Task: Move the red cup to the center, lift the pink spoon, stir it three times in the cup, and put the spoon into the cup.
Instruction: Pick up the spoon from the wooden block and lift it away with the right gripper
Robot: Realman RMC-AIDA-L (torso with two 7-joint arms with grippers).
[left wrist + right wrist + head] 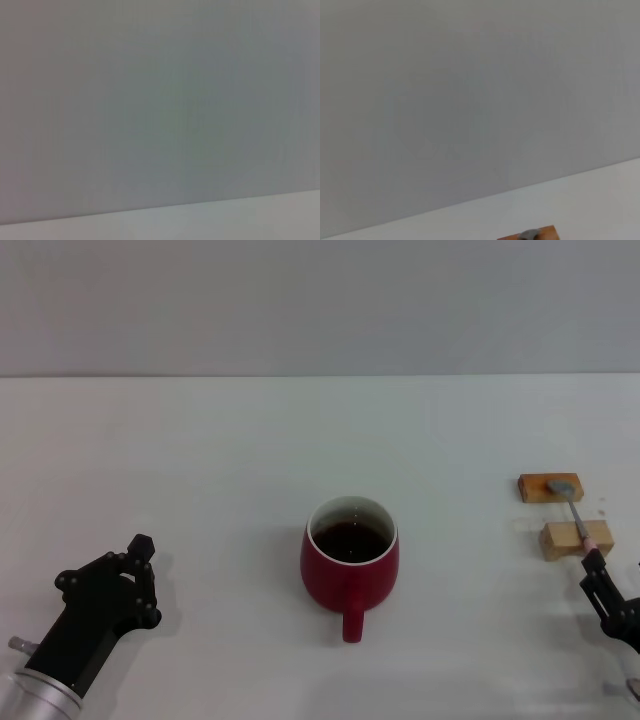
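The red cup (350, 562) stands in the middle of the white table (200, 460), with dark liquid inside and its handle towards me. The pink spoon (580, 520) lies across two tan wooden blocks at the right, with its grey bowl on the far block (538, 488) and its pink handle on the near block (560, 540). My right gripper (612, 575) is open just in front of the handle's end, with one finger (592, 565) almost at it. My left gripper (110, 585) rests at the near left, well away from the cup. The spoon bowl (529, 234) and far block (548, 232) show in the right wrist view.
The table's far edge meets a plain grey wall (320, 300). The left wrist view shows only the wall and a strip of table (250, 220).
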